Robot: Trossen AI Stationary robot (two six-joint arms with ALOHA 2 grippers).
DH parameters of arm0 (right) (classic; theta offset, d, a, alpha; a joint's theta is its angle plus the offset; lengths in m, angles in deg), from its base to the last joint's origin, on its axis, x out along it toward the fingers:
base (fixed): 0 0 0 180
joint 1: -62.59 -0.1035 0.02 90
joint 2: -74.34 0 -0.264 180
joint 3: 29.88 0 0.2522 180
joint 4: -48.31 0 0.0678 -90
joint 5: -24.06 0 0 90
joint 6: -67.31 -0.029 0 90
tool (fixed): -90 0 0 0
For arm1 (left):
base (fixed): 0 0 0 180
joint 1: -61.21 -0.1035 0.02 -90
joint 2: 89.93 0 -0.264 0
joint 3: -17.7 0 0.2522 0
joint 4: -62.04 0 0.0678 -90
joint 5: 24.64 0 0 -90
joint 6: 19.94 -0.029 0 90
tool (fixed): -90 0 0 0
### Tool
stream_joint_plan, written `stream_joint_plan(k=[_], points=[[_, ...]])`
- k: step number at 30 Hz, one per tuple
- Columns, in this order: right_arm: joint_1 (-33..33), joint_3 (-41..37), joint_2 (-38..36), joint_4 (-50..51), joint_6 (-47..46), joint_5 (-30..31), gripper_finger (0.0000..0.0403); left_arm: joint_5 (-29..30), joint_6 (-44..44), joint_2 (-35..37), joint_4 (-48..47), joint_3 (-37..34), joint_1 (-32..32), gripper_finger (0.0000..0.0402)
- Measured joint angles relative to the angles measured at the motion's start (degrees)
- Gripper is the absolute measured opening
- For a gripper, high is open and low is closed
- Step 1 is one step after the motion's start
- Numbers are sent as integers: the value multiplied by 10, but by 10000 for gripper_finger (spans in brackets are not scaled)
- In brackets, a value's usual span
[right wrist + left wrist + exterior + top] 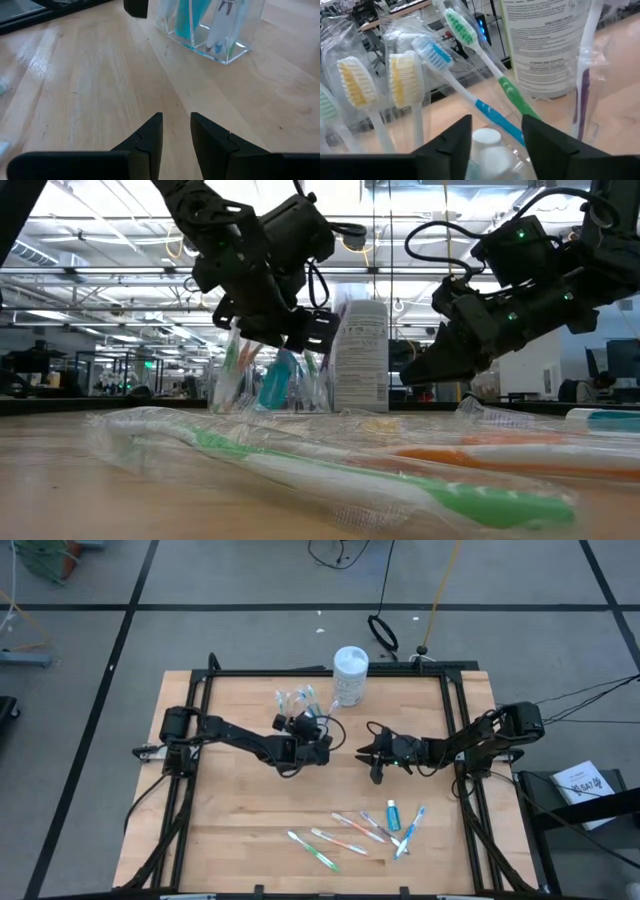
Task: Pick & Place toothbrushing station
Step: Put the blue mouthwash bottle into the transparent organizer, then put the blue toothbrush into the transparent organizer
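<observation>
Nearest the low camera lies a wrapped green-handled toothbrush [400, 480], one of the loose toothbrushes [345, 830] spread on the near part of the tabletop [240, 810], with a small teal toothpaste tube [393, 815] among them. The clear cup [297, 701] stands toward the far edge, just beside the white canister [350, 675], and already holds several brushes upright or leaning (yellow, blue and green heads show in the left wrist view), plus a white-capped tube [485, 137].

The left hand [495, 137] hovers right over the cup, its fingers parted with the capped tube showing between them; nothing appears gripped, so it reads as released. The step in hand is judged to be a drop into the cup.

To do it well, lift straight up before swinging away, since the leaning brush handles and their crinkled wrappers could snag a finger and tip the light cup. Keep clear of the canister.

The right hand [176, 132] waits near the tabletop centre, well apart from the cup, fingers slightly parted and grasping nothing. It is judged better placed for the next loose brush.
</observation>
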Motion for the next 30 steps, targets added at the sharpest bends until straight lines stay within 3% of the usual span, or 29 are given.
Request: stream_joint_plan(k=[6,10,14,17,21,25,30], points=[[0,0,0,0,2,0,91,12,4,7,-2,0,8,235],[0,0,0,0,2,0,91,17,0,45,-4,0,17,239],[0,0,0,0,2,0,91,5,-62,106,0,0,29,230],[0,0,0,0,-20,0,91,-54,-100,154,0,0,42,219],[0,0,0,-3,-79,0,91,-175,-125,205,-5,0,58,203],[-11,0,0,-18,-56,-35,91,-286,-123,234,-13,0,74,186],[-61,3,0,-75,-85,-61,90,-362,-111,239,-20,0,95,169]])
